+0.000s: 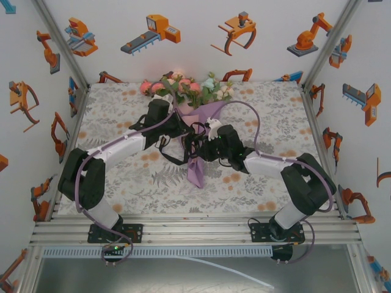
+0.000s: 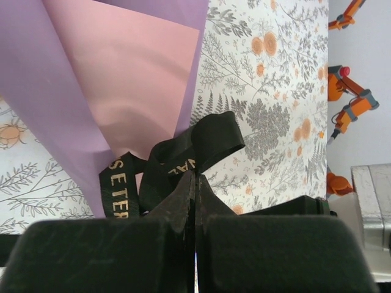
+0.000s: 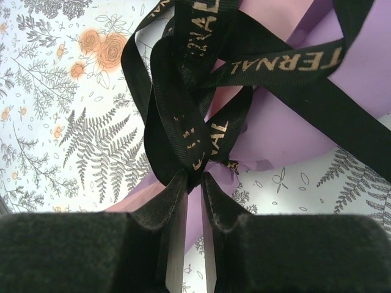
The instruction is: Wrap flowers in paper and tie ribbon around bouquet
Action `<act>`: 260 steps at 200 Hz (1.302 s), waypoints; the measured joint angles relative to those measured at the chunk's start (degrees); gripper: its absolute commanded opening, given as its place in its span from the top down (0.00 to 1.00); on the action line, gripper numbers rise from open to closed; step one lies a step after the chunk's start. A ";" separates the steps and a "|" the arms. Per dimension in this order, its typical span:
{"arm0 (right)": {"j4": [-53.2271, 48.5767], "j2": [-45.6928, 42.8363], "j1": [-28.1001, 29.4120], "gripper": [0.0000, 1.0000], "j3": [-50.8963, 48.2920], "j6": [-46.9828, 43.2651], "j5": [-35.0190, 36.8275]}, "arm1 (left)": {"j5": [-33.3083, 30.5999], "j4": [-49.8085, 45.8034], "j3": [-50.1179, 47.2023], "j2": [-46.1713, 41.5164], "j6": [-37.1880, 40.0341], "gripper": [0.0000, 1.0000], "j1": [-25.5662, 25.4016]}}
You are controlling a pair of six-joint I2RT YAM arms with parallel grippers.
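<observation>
The bouquet point(image 1: 197, 125) lies mid-table, its pink and cream flowers point(image 1: 183, 87) at the far end and the purple paper point(image 1: 195, 172) tapering toward me. The black ribbon point(image 1: 190, 141) with gold lettering loops around the cone's waist. My left gripper point(image 1: 181, 129) is shut on a ribbon loop point(image 2: 201, 149), beside the paper's pink inner fold point(image 2: 134, 79). My right gripper point(image 1: 206, 143) is closing on another ribbon strand point(image 3: 183, 131) at its fingertips, with the purple paper point(image 3: 299, 122) just behind. The stalks are hidden inside the cone.
The floral-patterned tablecloth point(image 1: 122, 183) covers the table. White walls with orange robot stickers point(image 1: 153, 33) close in the sides and back. An aluminium rail point(image 1: 195, 229) runs along the near edge by the arm bases. Purple-grey cables point(image 1: 256, 122) arc over both arms.
</observation>
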 measured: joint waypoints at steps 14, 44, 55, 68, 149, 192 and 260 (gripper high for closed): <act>-0.92 -0.96 0.00 0.88 0.13 -0.46 0.22 | -0.48 -0.04 -0.72 -0.90 0.00 1.00 0.33; -1.99 -1.97 -0.02 1.00 1.03 -1.79 0.79 | -1.62 -0.63 -1.64 -2.80 0.13 1.00 0.55; -2.25 -1.99 -0.11 1.00 1.51 -2.14 0.83 | -2.05 -0.83 -2.03 -3.50 0.31 1.00 0.55; -3.17 -2.10 -0.37 1.00 2.16 -2.60 0.81 | -2.60 -0.85 -2.97 -4.48 0.52 1.00 0.55; -4.20 -1.27 -3.08 1.00 8.35 -5.22 -3.28 | -5.68 -1.31 -12.28 -10.56 0.28 0.91 0.61; -0.96 -1.57 -3.08 1.00 2.95 -5.40 -7.87 | -7.30 -11.19 1.55 -7.52 9.60 0.76 0.66; 0.26 -3.65 -3.08 1.00 -2.10 -5.35 -8.07 | 8.92 -15.39 30.03 12.28 29.55 0.49 -1.77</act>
